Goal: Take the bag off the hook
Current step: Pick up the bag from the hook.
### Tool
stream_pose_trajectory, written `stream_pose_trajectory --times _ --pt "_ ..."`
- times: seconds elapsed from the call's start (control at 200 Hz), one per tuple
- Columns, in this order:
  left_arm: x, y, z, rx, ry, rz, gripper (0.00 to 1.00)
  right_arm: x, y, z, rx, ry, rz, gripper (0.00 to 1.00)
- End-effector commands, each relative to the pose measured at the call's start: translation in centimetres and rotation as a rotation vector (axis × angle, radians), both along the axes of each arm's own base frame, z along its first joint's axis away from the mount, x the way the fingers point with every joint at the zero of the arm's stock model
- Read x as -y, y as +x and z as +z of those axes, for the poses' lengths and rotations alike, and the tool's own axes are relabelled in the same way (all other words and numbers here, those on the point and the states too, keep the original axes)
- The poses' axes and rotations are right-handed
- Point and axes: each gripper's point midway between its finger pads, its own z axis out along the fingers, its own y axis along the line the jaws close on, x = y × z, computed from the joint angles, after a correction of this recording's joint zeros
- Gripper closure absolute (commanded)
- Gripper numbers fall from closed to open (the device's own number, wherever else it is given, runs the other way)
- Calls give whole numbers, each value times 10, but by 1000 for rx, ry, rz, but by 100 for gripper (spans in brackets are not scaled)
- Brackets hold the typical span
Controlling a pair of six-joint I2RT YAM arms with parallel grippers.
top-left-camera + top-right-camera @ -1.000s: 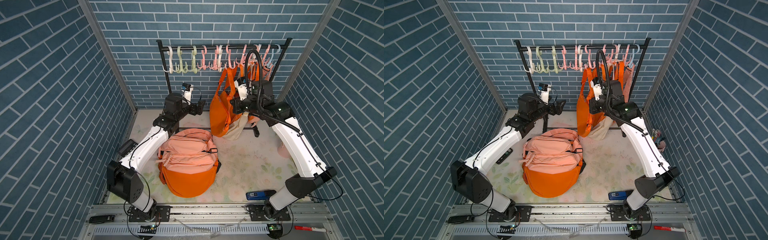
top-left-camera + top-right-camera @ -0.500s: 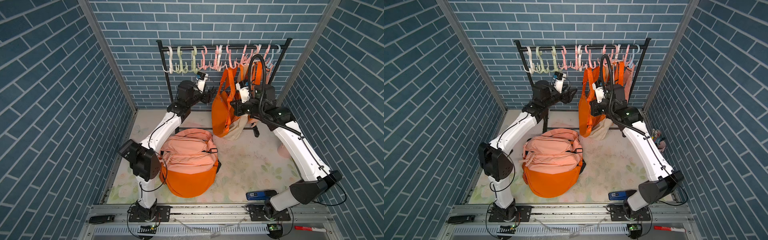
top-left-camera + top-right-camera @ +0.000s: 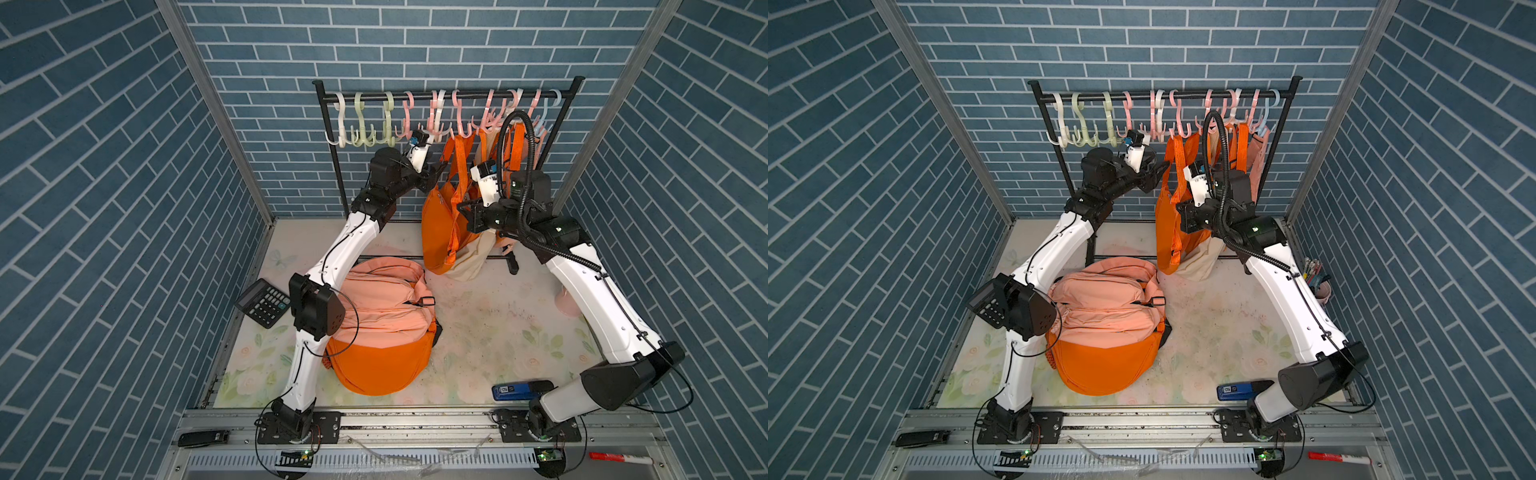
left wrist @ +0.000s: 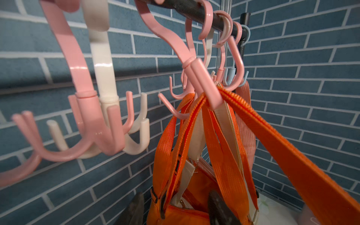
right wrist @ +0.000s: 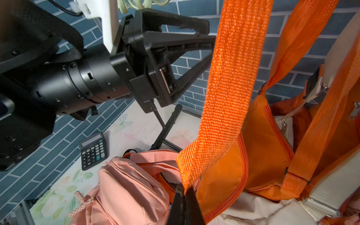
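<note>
An orange bag (image 3: 436,232) (image 3: 1167,237) hangs by its straps from a pink hook (image 4: 202,81) (image 3: 459,122) on the black rack rail. My right gripper (image 5: 185,196) (image 3: 459,210) is shut on one loose orange strap (image 5: 229,87) and holds it out to the side. My left gripper (image 4: 177,210) (image 3: 440,170) is raised to the bag's top, just below the hook. Its jaws stand apart, one fingertip (image 4: 134,210) outside the bag and the other at its opening, with a strap base between them. The left fingers (image 5: 185,37) run behind the held strap.
A peach and orange backpack (image 3: 382,316) lies on the floor under the left arm. A cream bag (image 3: 469,257) hangs behind the orange one. Several empty hooks (image 4: 101,124) crowd the rail. A calculator (image 3: 264,303), a blue device (image 3: 515,390) and a pink cup (image 3: 567,303) sit on the floor.
My left arm has swung up from above the backpack to the orange bag's top, and its jaws have narrowed. The right gripper has kept its hold on the strap, nearly still.
</note>
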Motion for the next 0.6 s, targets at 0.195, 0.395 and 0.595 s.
stream_pose_trajectory --times 0.195,0.395,0.595 --pt "18 9 6 88 -40 -38 55 -3 -18 0 -45 41 49 100" --pt "22 7 19 137 -83 -47 62 -5 -17 -6 -63 41 55 100" --pt "25 8 17 148 -100 -42 67 -5 -17 -10 -73 37 54 100"
